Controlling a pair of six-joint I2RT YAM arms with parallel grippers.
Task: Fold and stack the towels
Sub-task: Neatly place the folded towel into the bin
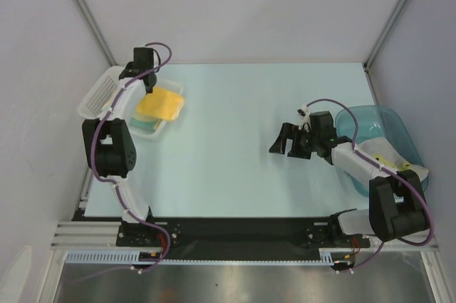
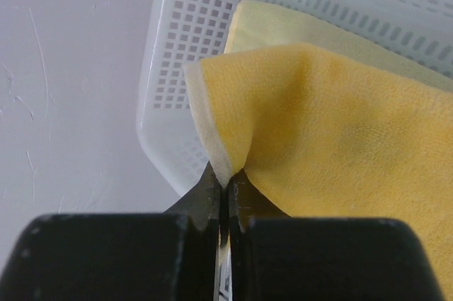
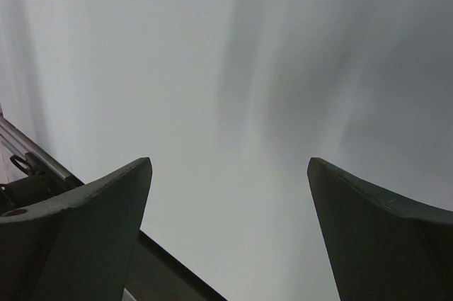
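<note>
Overhead, a pale blue-green counter (image 1: 249,146) is seen, smooth and matt, closed in by plain white walls (image 1: 235,3) that are framed by slanted metal posts (image 1: 85,14). A black rail (image 1: 242,235) is fixed along the near edge, and a brushed metal strip (image 1: 242,285) is seen below it. At the far left corner a white mesh basket (image 1: 100,96) is set on the counter. Above it, a yellow towel (image 1: 161,103) is pinched at its edge by the closed left gripper (image 1: 149,88) and hangs over a paler yellow towel (image 2: 283,25) in the basket. At the right edge a blue see-through tub (image 1: 388,121) is placed. Just beside it, the right gripper (image 1: 285,150) is held above bare counter, its jaws spread wide with nothing between them.
</note>
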